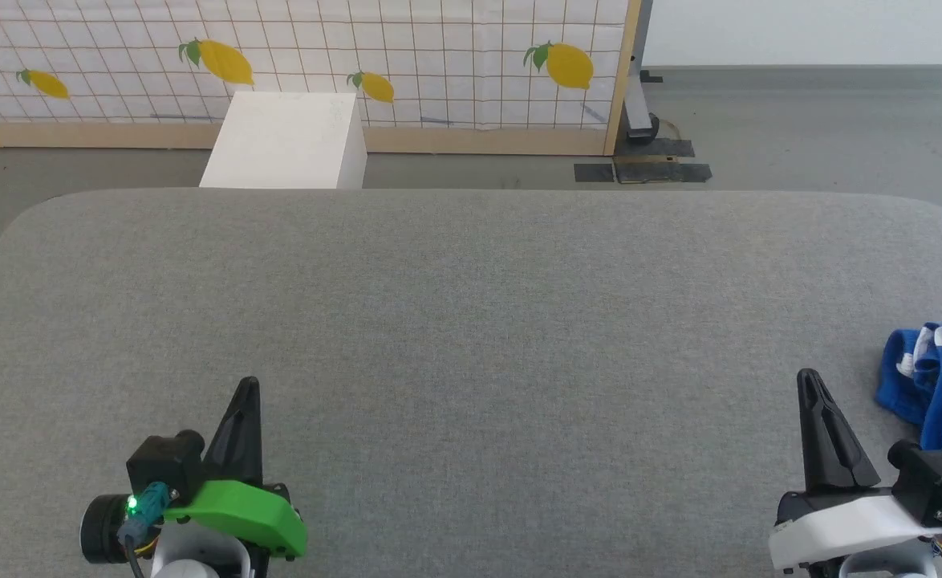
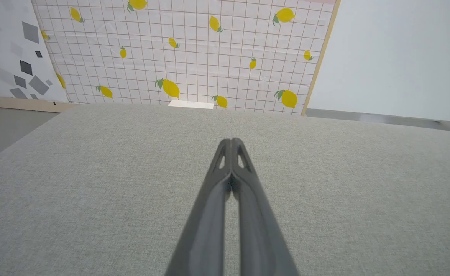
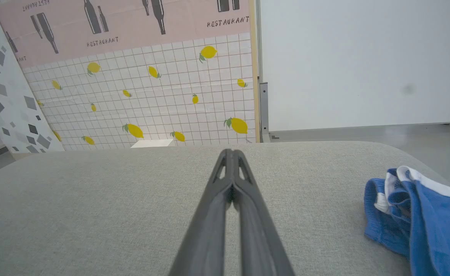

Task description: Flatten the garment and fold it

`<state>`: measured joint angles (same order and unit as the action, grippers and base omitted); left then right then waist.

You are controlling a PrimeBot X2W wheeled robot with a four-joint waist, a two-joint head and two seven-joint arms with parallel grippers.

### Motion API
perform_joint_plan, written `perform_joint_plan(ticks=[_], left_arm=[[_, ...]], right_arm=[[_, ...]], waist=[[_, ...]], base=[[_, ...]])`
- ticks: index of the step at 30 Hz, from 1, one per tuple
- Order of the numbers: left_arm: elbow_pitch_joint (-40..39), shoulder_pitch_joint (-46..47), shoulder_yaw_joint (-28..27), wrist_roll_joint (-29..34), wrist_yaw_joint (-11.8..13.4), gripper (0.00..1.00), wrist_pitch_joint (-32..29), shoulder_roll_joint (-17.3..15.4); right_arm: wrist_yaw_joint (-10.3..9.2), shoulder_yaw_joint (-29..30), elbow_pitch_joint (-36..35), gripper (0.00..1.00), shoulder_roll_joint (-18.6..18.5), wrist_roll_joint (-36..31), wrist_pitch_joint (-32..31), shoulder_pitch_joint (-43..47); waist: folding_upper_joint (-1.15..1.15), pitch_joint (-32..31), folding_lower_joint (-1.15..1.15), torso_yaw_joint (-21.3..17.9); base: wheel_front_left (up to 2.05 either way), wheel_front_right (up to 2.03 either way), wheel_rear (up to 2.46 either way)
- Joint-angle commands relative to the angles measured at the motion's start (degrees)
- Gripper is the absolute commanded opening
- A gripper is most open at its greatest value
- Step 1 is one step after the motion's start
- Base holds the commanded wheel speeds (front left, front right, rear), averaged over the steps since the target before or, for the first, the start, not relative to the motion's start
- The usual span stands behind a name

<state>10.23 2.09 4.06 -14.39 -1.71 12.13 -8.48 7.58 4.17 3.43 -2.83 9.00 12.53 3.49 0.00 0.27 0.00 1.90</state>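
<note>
The garment (image 1: 935, 384) is a crumpled heap of royal-blue cloth with white stripes, lying at the right edge of the grey table (image 1: 471, 321), partly cut off by the frame. In the right wrist view the garment (image 3: 420, 214) lies to the right of my fingers, bunched, with its gathered waistband toward me. My right gripper (image 1: 808, 380) is shut and empty, a short way left of the cloth and not touching it. My left gripper (image 1: 248, 387) is shut and empty at the lower left, far from the garment. Both wrist views show the fingertips pressed together above bare table.
A white box (image 1: 286, 140) stands on the floor beyond the table's far edge. Behind it runs a lemon-patterned panel (image 1: 294, 56). Grey floor lies to the right, with a stand's foot (image 1: 639, 120) and dark tape patches.
</note>
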Motion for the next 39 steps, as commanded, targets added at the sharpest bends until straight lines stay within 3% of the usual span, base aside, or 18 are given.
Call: perform_joint_plan(ticks=[1, 39], left_arm=[[-0.46, -0.36, -0.31, 1.28, 0.15, 0.00, -0.27, 0.50], [-4.02, -0.99, -1.67, 6.05, 0.72, 0.00, -4.59, 2.36]], right_arm=[[-0.02, -0.17, -0.42, 0.00, -0.01, -0.57, -0.45, -0.59], [-0.04, -1.63, -1.52, 0.00, -0.02, -3.64, -4.85, -1.65]], waist=[[0.00, 0.00, 0.00, -0.02], [0.00, -0.10, 0.00, -0.71]], base=[[0.00, 0.00, 0.00], [0.00, 0.00, 0.00]])
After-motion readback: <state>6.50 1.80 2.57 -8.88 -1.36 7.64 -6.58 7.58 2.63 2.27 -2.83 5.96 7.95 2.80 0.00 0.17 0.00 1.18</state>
